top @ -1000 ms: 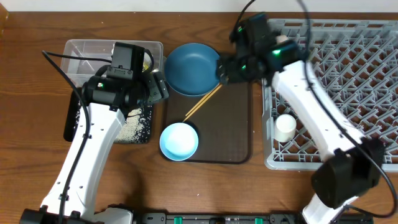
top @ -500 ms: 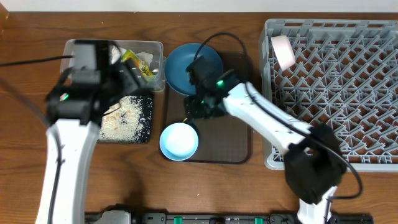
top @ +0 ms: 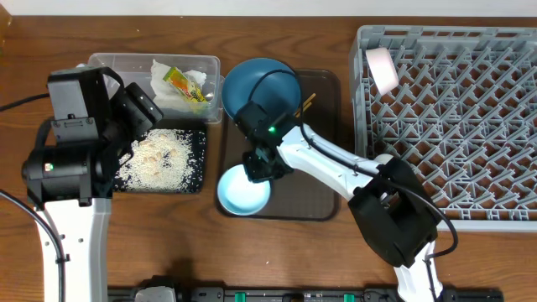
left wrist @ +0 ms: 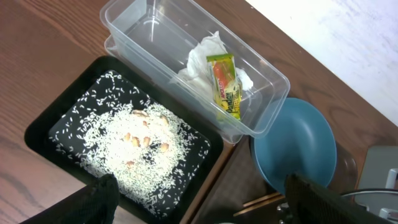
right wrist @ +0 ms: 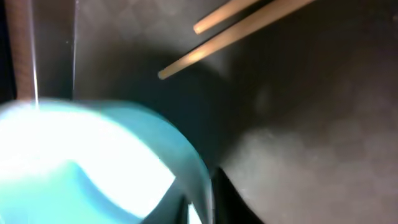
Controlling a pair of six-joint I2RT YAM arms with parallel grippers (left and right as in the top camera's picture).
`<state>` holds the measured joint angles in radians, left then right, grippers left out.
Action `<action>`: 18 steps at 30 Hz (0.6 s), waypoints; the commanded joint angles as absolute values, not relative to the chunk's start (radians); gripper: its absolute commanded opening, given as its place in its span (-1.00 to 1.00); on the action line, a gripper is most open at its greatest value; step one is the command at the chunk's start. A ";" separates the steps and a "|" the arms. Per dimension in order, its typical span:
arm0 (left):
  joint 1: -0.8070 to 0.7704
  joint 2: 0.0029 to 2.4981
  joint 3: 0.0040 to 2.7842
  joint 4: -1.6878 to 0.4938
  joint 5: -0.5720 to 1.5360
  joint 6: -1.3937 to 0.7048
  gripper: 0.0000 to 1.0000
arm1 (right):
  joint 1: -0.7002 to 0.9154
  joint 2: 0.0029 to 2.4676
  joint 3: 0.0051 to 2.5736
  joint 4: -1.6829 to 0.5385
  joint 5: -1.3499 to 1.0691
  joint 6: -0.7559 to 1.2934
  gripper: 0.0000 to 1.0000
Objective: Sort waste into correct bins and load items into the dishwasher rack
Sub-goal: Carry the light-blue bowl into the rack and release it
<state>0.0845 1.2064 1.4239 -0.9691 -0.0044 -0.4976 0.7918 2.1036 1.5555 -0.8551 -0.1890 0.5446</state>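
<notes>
Although the right wrist view is too close and blurred to show whether its fingers are apart or closed, the right gripper point(top: 258, 165) now sits at the 12 o'clock rim of the small light-blue bowl point(top: 242, 195); 1 second ago it was up by the large dark-blue round plate point(top: 252, 84), then over the 2 thin wooden chopsticks point(right wrist: 249, 22). The bowl rests at 7 o'clock on the dark brown serving tray point(top: 323, 180), the plate at 11 o'clock; the large grey lattice dishwasher rack point(top: 470, 126) lies at 3 o'clock.

The left gripper point(top: 144, 111) has pulled back toward 9 o'clock, its fingers point(left wrist: 99, 200) wide apart and holding nothing; this uncovers both bins. The clear plastic tub point(top: 117, 63) holds the crumpled white tissue point(top: 164, 71) and yellow-orange snack wrapper point(top: 185, 86); the shallow black tray point(top: 200, 186) holds the whitish rice scraps point(top: 164, 159). Sorting looks finished; bowl, plate and chopsticks probably remain to load.
</notes>
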 commanded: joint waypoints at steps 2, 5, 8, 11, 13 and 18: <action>0.089 1.209 1.443 -0.980 -0.020 -0.499 0.75 | 0.791 2.117 1.552 -0.854 -0.184 0.548 -0.97; 0.089 1.209 1.443 -0.980 -0.019 -0.499 0.75 | 0.778 2.107 1.553 -0.867 -0.184 0.541 -0.97; 0.089 1.209 1.443 -0.980 -0.019 -0.499 0.75 | 0.745 2.054 1.561 -0.897 -0.183 0.503 -0.98; 0.089 1.209 1.443 -0.980 -0.019 -0.499 0.75 | 0.693 1.956 1.583 -0.948 -0.124 0.477 -0.98; 0.089 1.209 1.443 -0.980 -0.019 -0.499 0.75 | 0.646 1.871 1.596 -0.981 -0.015 0.477 -0.98; 0.089 1.209 1.443 -0.980 -0.019 -0.499 0.75 | 0.507 1.680 1.597 -1.021 0.412 0.533 -0.98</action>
<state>0.0845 1.2064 1.4239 -0.9775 -0.0059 -0.4976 0.5705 1.7870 1.5681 -1.0058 0.0872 0.5018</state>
